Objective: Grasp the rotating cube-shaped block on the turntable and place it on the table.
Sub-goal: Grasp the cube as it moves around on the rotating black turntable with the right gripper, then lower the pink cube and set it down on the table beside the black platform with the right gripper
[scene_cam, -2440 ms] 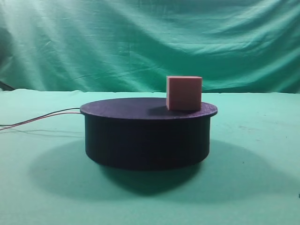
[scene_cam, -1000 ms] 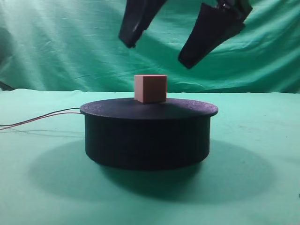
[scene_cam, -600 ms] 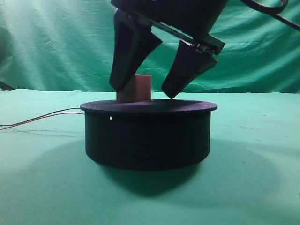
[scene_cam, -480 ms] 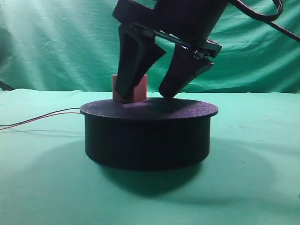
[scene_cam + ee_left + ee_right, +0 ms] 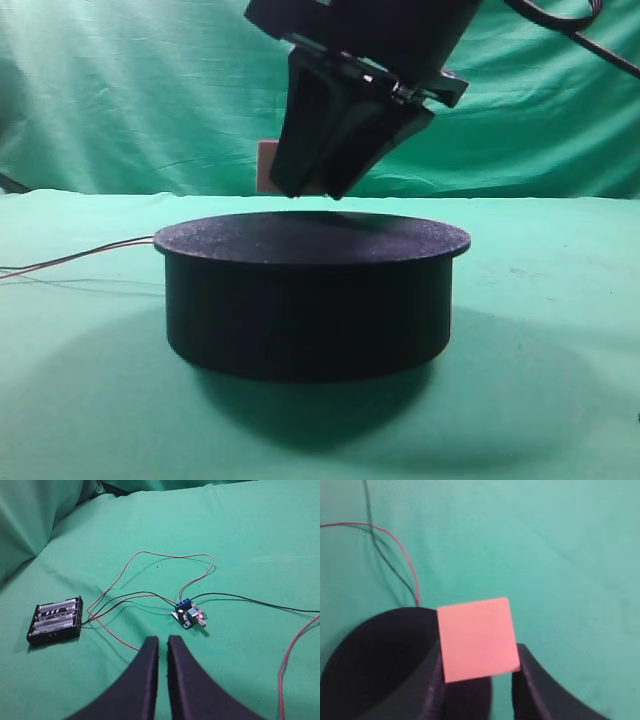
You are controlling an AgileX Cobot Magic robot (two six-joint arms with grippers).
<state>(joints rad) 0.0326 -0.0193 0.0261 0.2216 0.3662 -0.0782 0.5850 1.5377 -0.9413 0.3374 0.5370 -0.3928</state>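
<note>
The pinkish cube-shaped block [image 5: 477, 637] sits clamped between the two black fingers of my right gripper [image 5: 479, 656]. In the exterior view the right gripper [image 5: 315, 190] hangs just above the black turntable [image 5: 310, 300], and only a sliver of the block [image 5: 266, 166] shows to the left of the fingers, clear of the disc top. The wrist view has the turntable [image 5: 370, 670] below and to the left, with the green table [image 5: 560, 555] beyond. My left gripper [image 5: 161, 642] is shut on nothing, low over the table [image 5: 250, 540].
Thin red wires [image 5: 80, 255] run left from the turntable. Near the left gripper lie a black battery holder [image 5: 55, 621], a small circuit board [image 5: 187, 615] and looping red and black wires [image 5: 165, 560]. A green backdrop [image 5: 120, 90] hangs behind.
The right gripper came down around the block, closed on it and lifted it off the disc. The turntable now sits slightly further left and looks larger in the view.
</note>
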